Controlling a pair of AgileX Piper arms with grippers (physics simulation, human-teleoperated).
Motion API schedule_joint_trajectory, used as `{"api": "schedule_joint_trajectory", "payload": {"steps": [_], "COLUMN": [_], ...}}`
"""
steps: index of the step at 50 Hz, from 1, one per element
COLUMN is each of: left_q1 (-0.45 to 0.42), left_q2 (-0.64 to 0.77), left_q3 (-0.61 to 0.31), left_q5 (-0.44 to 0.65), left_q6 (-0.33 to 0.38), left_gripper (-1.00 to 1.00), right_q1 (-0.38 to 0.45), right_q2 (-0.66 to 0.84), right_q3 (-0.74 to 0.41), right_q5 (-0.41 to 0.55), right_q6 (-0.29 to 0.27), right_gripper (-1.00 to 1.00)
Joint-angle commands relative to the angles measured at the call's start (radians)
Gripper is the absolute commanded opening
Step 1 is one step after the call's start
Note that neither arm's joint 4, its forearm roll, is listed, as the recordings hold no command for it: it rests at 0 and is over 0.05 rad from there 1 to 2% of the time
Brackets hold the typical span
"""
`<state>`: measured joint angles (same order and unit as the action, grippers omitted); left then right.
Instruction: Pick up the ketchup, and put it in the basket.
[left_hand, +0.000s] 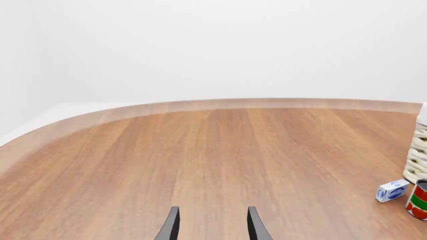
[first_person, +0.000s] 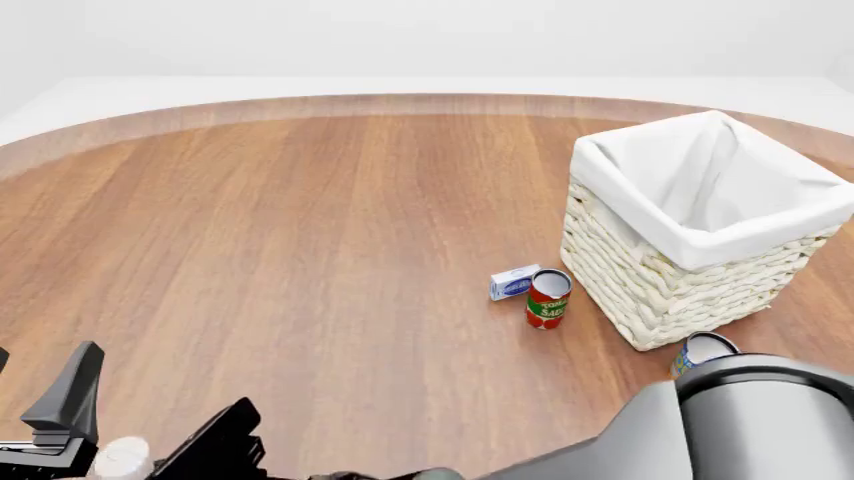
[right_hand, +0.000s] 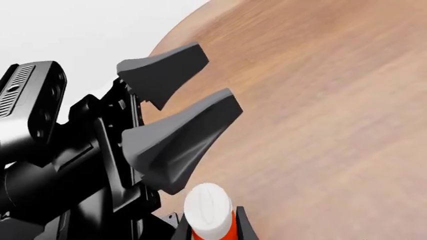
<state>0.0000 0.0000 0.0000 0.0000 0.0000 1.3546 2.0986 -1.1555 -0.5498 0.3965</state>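
Only the wide white cap and a bit of red-orange body of the ketchup (right_hand: 208, 212) show, at the near edge of the right wrist view. My right gripper (right_hand: 211, 224) has a dark finger tight against each side of the bottle. In the front view the ketchup's cap (first_person: 123, 458) peeks in at the bottom left, close to my left gripper (first_person: 38, 385). That left gripper (left_hand: 213, 222) stands open over bare wood, holding nothing. The basket (first_person: 667, 290), cream wicker with white lining, stands at the right.
A red-green tomato sauce can (first_person: 547, 298) and a small blue-white box (first_person: 514, 282) sit just left of the basket. A blue-yellow can (first_person: 702, 350) is half hidden behind my right arm (first_person: 761, 420), which crosses the bottom of the front view.
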Motion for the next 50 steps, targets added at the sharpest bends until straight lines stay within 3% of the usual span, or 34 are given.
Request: {"api": "schedule_joint_trajectory", "payload": {"steps": [1, 24, 33, 50], "left_q1": [0.000, 0.000, 0.000, 0.000], "left_q2": [0.000, 0.000, 0.000, 0.000], "left_q3": [0.000, 0.000, 0.000, 0.000], "left_q5": [0.000, 0.000, 0.000, 0.000], "left_q6": [0.000, 0.000, 0.000, 0.000], "left_gripper": [1.00, 1.00, 1.00, 1.00], "right_q1": [-0.036, -0.140, -0.204, -0.343], "right_q2": [-0.023, -0.093, -0.156, -0.273], "right_q3": [0.016, 0.047, 0.058, 0.143], "right_q5": [-0.016, -0.037, -0.030, -0.110], "right_q6": [0.023, 0.029, -0.013, -0.055], "right_gripper": [-1.00, -1.00, -1.00, -1.00]}}
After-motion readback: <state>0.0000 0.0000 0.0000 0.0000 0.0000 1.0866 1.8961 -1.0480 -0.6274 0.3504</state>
